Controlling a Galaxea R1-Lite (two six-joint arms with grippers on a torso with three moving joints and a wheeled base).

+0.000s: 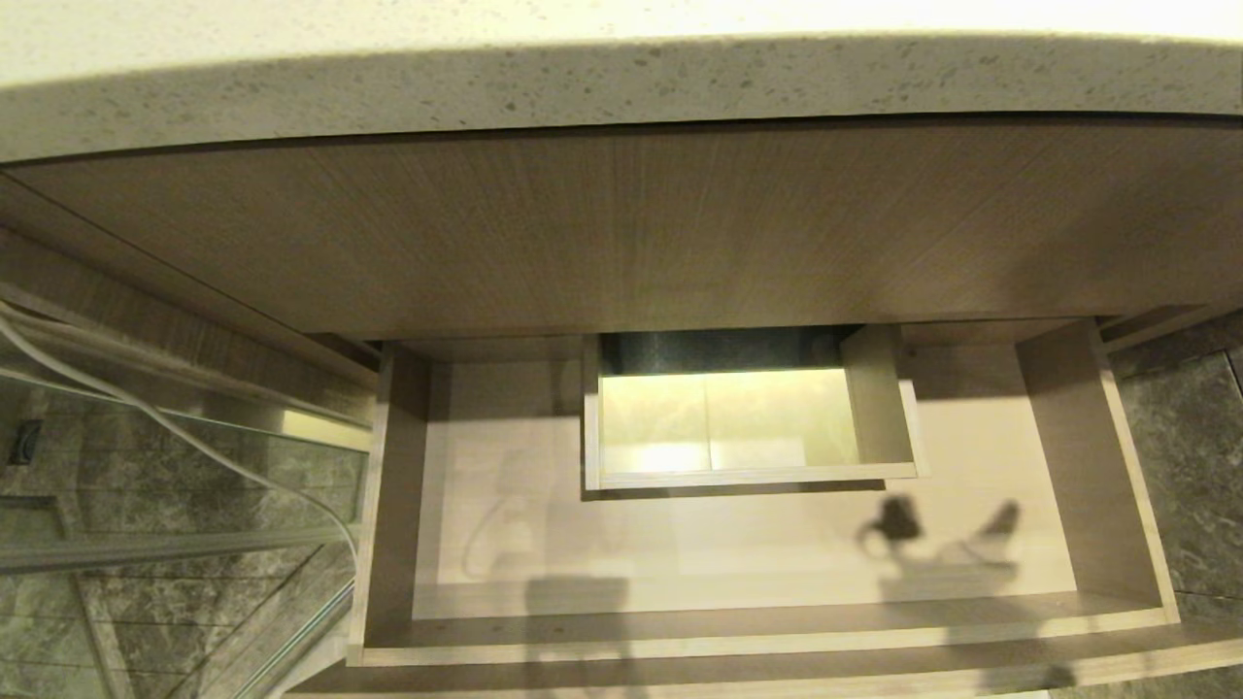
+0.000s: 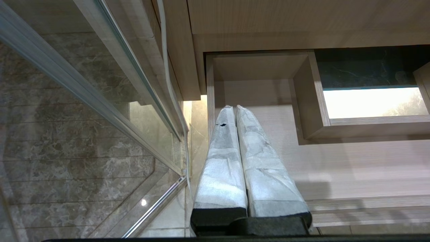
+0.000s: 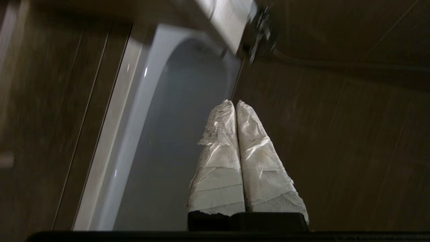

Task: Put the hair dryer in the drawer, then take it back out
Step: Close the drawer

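The drawer (image 1: 757,636) stands pulled out below the counter, and its pale floor (image 1: 738,544) holds only shadows. A boxed cutout (image 1: 753,476) sits at its mid-back. The hair dryer is out of view; only a white cord (image 1: 146,417) runs down the cabinet's left side. Neither gripper appears in the head view. In the left wrist view my left gripper (image 2: 234,107) is shut with nothing between its wrapped fingers (image 2: 221,161), over the drawer's (image 2: 336,161) left end. The right gripper (image 3: 235,102) is also shut and empty, away from the drawer in front of a white tub and a dark wall.
A speckled stone counter (image 1: 621,87) overhangs a tall wood panel (image 1: 621,233) above the drawer. A glass panel with a metal frame (image 1: 146,544) stands to the left, and marble tiles (image 1: 1194,456) to the right. A white curved fixture (image 3: 134,117) lies near the right gripper.
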